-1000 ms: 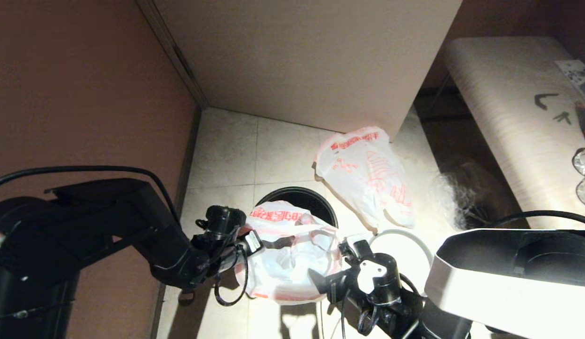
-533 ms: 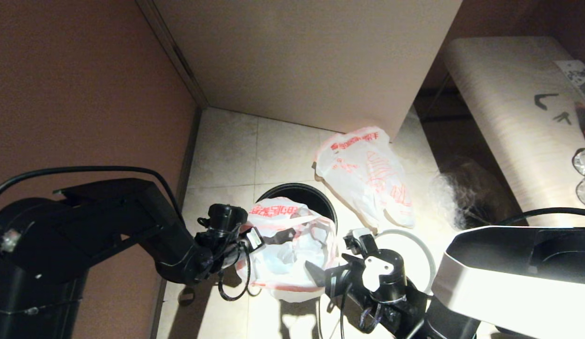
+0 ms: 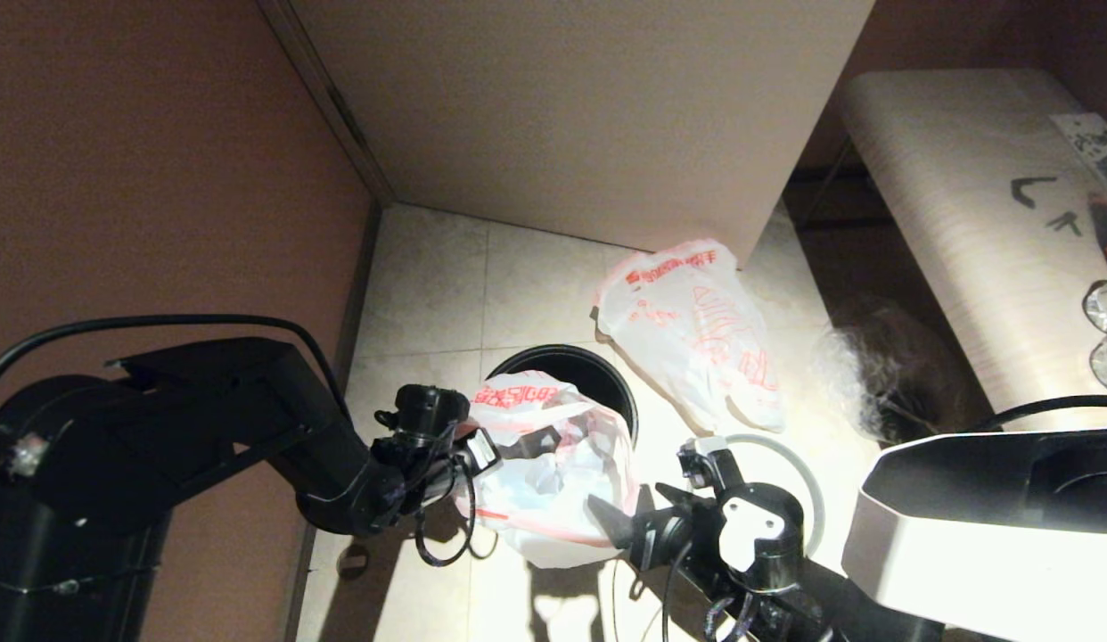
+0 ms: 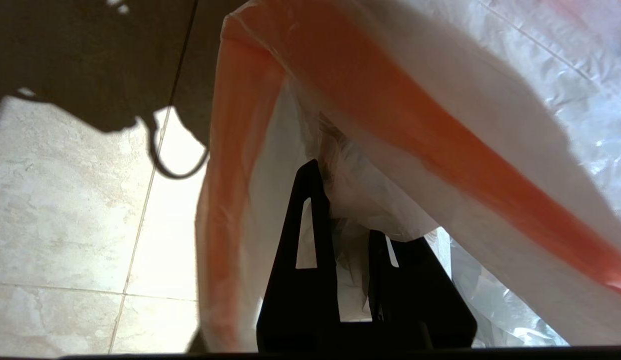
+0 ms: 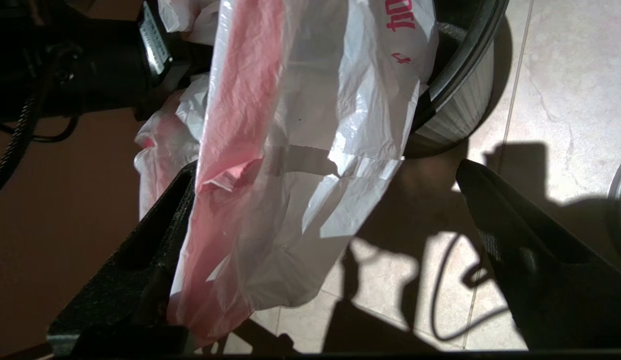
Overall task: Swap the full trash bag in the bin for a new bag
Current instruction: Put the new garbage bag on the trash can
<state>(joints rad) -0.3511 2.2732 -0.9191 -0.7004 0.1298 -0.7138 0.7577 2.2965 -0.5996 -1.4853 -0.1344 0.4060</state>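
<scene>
A: What has changed since a moment ago?

B: The right gripper (image 3: 627, 528) has slid back, away from the new bag (image 3: 545, 473), and sits a bit higher and more to the right. The bag now sags down over the near edge of the bin (image 3: 598, 374).

A: And the left gripper (image 3: 496, 446)?

B: It has hardly moved. Its arm reaches in from the left, and its fingers are pinched tight on the bag's top edge.

A: Is the right one holding anything?

B: No. Its fingers (image 5: 515, 250) are spread wide apart. One finger touches the hanging bag, but nothing is squeezed.

A: Where is the full trash bag (image 3: 696, 330)?

B: On the floor, behind the bin and to its right. The grey ring (image 3: 790, 455) lies on the floor near the right gripper.
</scene>
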